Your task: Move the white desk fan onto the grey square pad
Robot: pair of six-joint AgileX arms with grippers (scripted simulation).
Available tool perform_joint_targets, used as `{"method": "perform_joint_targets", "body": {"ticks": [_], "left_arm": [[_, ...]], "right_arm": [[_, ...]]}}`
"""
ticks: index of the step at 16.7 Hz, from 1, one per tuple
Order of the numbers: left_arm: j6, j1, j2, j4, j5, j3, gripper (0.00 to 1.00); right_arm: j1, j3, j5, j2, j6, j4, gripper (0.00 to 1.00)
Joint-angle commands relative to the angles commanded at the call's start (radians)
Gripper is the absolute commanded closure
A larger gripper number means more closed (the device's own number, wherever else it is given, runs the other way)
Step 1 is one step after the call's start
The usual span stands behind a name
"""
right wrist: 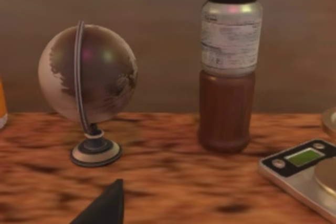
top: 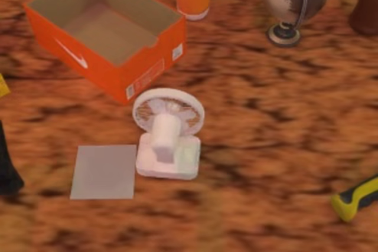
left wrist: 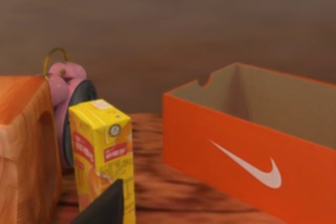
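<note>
Fan: the white desk fan (top: pixel 167 135) stands upright on the worktop (top: pixel 271 122), near the middle, its cage head toward the far edge and its base toward me. Nothing holds it.
Pad: the grey pad (top: pixel 104 171) lies flat just beside the fan's base, on the top view's left. A narrow gap separates them; the fan is not on it at all.
Left arm: a dark shape (top: pixel 7 166) at the left edge of the top view, level with the pad, which I take to be part of this arm. Its wrist view shows only one dark tip (left wrist: pixel 105 205) and, farther off, a yellow juice carton (left wrist: pixel 102 156) and the orange shoebox (left wrist: pixel 252 145). I cannot tell whether its fingers are spread or pressed together.
Right arm: not visible from above. Its wrist view shows one dark tip (right wrist: pixel 105 205), a globe (right wrist: pixel 88 85) and a brown bottle (right wrist: pixel 229 66). Fingers: cannot tell.
Step in hand: approach, in my judgement; no grasp is begun.
Recommended method: use the left arm, being nearer. Come down over the motor housing or base, avoid the wire cage, and close squarely.
Transfer: lift only enough to clear the worktop, shift left, and keep the fan upright.
Placement: centre the base on the pad; the margin is slim.
Hazard: the shoebox corner stands close behind the cage head.
</note>
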State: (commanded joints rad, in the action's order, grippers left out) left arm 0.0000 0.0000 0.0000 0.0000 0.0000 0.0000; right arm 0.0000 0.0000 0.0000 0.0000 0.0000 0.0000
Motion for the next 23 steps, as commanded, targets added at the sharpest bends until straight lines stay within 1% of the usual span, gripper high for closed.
{"method": "perform_joint_targets", "body": {"ticks": [3, 5, 7, 10, 15, 23], "left_arm": [[0.005, -0.003, 0.010, -0.008, 0.001, 0.006, 0.00], [0.030, -0.018, 0.059, -0.048, 0.002, 0.041, 0.00], [0.072, -0.043, 0.146, -0.116, 0.004, 0.106, 0.00], [0.162, -0.095, 0.339, -0.262, 0.007, 0.260, 0.00], [0.360, -0.208, 0.760, -0.571, 0.010, 0.638, 0.00], [0.734, -0.413, 1.512, -1.099, 0.010, 1.393, 0.00]], "right_arm": [[0.000, 0.000, 0.000, 0.000, 0.000, 0.000, 0.00], [0.000, 0.000, 0.000, 0.000, 0.000, 0.000, 0.00], [0.000, 0.000, 0.000, 0.000, 0.000, 0.000, 0.00], [0.000, 0.000, 0.000, 0.000, 0.000, 0.000, 0.00], [0.000, 0.000, 0.000, 0.000, 0.000, 0.000, 0.00], [0.000, 0.000, 0.000, 0.000, 0.000, 0.000, 0.00]]}}
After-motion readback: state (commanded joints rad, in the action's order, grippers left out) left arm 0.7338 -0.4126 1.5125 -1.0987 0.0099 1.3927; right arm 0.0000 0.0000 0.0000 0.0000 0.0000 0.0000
